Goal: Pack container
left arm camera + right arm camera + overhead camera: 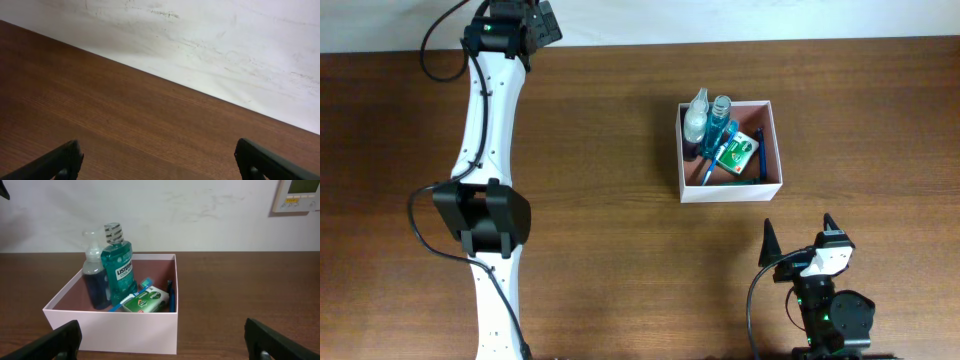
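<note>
Fingertips [62, 341] of the right gripper [162, 345] frame the bottom edge of the right wrist view, set wide apart with nothing between them. The left gripper [157, 167] is equally wide and empty; its camera shows only bare table [125, 120] and the wall behind.

Location of the task item: the container [110, 330] stands on the table directly ahead of the right gripper, a little left of its centre line, with one white wall facing the fingers. In the overhead view it lies up-frame of that gripper, near it but not touching.

Contents (spread across the box, with a dark blue item along the right wall and a green one along the front):
- mouthwash bottle [118, 267], upright
- pump bottle [93, 277], upright, touching the mouthwash bottle
- soap box [146, 301], lying flat
- toothbrush [135, 294], slanted across the soap box

The container is square, so no long axis governs the approach. The right arm is clearly the nearer; the left gripper sits at the far table edge, well apart. No loose item shows on the table, so packing appears largely complete.
</note>
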Controlling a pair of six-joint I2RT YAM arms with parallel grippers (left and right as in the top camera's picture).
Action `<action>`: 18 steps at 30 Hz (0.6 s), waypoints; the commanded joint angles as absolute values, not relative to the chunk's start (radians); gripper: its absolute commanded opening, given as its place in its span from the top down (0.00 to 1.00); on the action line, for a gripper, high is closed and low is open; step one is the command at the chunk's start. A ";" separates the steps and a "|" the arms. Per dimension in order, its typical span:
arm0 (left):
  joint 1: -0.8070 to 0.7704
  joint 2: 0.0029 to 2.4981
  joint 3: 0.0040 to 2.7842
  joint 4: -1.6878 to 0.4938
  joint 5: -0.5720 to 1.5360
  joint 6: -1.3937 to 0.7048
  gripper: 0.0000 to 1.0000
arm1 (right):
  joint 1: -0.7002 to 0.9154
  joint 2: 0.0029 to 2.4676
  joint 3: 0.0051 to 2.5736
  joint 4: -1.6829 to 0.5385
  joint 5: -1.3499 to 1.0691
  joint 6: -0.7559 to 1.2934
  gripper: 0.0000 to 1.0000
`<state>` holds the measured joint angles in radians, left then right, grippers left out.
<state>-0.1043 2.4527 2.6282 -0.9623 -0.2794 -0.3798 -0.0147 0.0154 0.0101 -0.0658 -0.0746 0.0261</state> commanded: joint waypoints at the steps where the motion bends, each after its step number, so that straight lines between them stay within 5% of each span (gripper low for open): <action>1: -0.105 2.458 2.635 -0.975 -0.276 -0.389 0.01 | -0.007 0.004 0.006 -0.072 -0.062 0.030 0.01; 12: -0.105 2.381 2.629 -1.104 -0.331 -0.389 0.00 | -0.007 0.004 0.006 -0.072 -0.062 0.030 0.01; 18: -0.104 2.168 2.407 -1.066 -0.366 -0.389 0.01 | -0.007 0.004 0.006 -0.072 -0.062 0.030 0.01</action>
<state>-0.1043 2.3516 2.5038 -1.0954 -0.3149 -0.3828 -0.0147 0.0154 0.0101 -0.0666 -0.0746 0.0261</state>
